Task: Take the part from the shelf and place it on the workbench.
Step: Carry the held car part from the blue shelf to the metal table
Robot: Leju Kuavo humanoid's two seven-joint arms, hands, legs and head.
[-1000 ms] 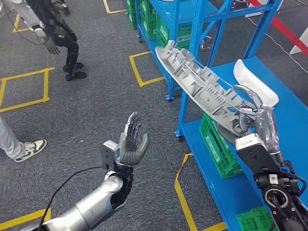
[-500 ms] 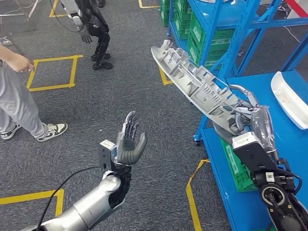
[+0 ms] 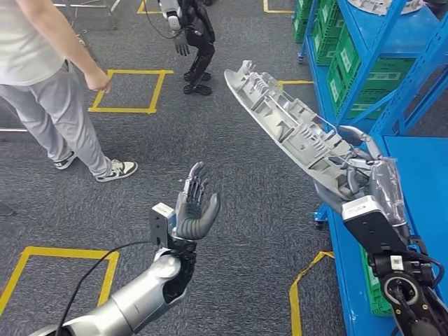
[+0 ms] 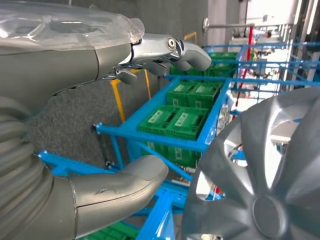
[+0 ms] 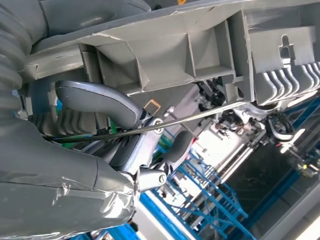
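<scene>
Aloft, right robot hand (image 3: 355, 166) grips the part (image 3: 288, 126); left robot hand (image 3: 194, 208) spread.

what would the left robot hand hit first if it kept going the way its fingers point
Probably nothing: the left robot hand is open, fingers pointing up and forward over bare carpet. The part lies off to its right, though depth is unclear.

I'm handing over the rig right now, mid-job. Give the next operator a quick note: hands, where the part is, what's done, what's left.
Right hand: grips the long grey ribbed part at its near end; the rest juts out over the carpet, in the air.
Left hand: raised, fingers apart, holds nothing.
Blue shelf is to the right. A person stands ahead on the left.
Done: part is off the shelf.
Left: carry it to the workbench, which I can't identify from here, and set it down.
</scene>
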